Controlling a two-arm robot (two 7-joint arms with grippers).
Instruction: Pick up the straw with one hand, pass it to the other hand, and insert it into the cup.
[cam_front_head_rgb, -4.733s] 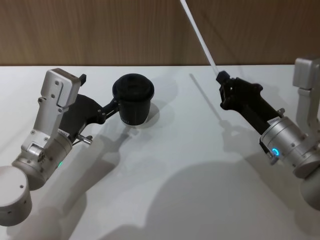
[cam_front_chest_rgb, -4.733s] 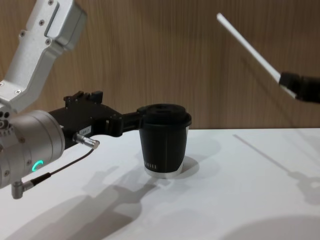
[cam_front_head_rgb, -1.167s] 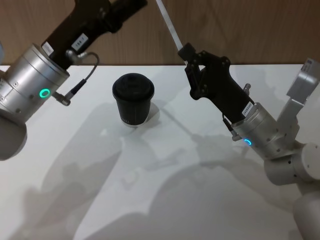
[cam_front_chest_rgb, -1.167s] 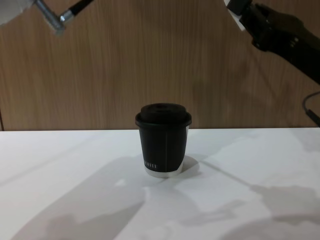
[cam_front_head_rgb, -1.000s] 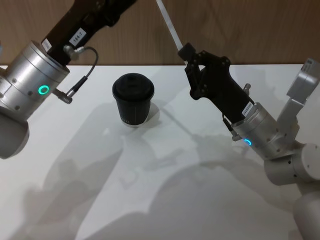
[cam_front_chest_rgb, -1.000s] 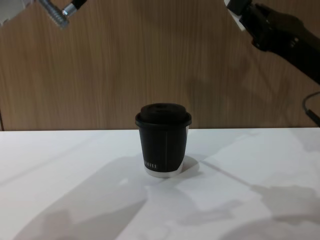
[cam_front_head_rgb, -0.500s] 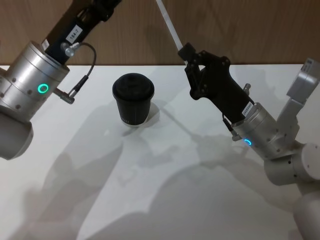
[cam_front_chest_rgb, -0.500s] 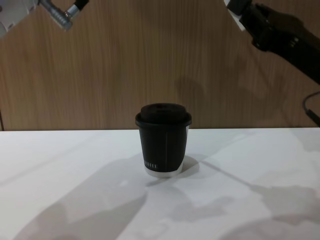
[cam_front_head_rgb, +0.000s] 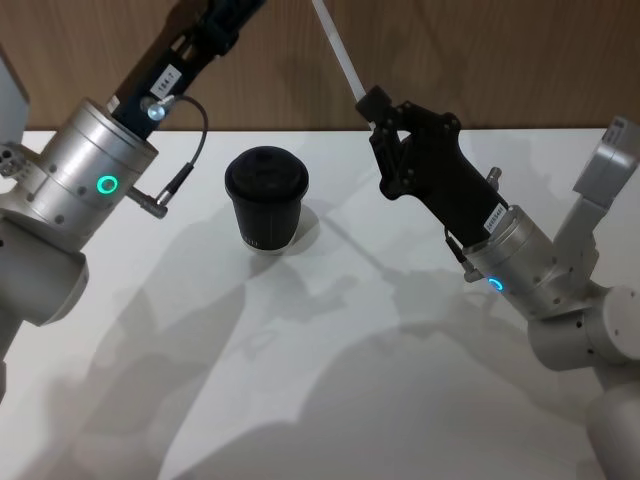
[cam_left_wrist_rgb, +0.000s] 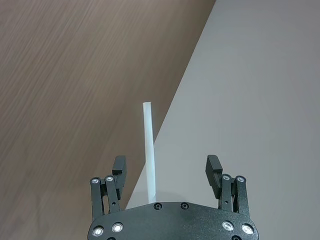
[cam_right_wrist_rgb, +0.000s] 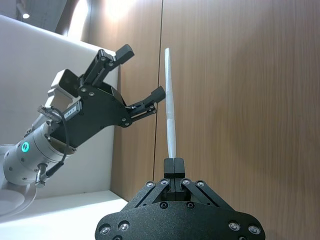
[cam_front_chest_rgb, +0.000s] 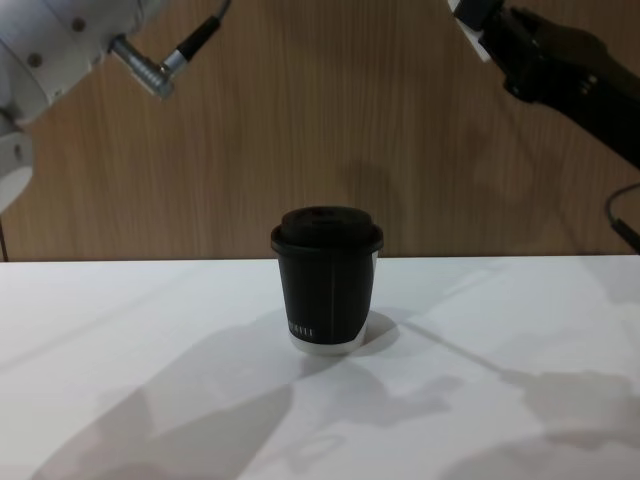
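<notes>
Item, cup (cam_front_head_rgb: 266, 200): black paper, domed lid on, standing upright on the white tabletop (cam_front_head_rgb: 300, 400) in front of the wooden wall panel (cam_front_chest_rgb: 300, 100); nothing is touching it, and no straw is sitting in the lid. Item, straw (cam_front_head_rgb: 340, 55): thin, white, straight, being carried in the air high above and to the right of the cup, its free end slanting up and away toward the panel. Item, right gripper (cam_front_head_rgb: 372, 103): raised above and right of the cup, its fingers pressed together and pinching the straw's lowest part. That grip is probably leaving most of the length bare for a second grasp. Item, left gripper (cam_left_wrist_rgb: 167, 165): raised above and left of the cup and reaching across toward the straw, its fingers spread wide and holding nothing. From the left wrist, the straw is lining up in the gap between the fingers. From the right wrist, the fingers are sitting just beside the upper shaft, so whether the straw is already between them cannot be told. Item, thin black cable (cam_front_head_rgb: 185, 160): looping off the left arm's silver wrist, well above the cup. Status: the handover is under way and the receiving grasp is not yet made. Closing should wait until the shaft is centred between the fingers, since a light straw skews easily.
</notes>
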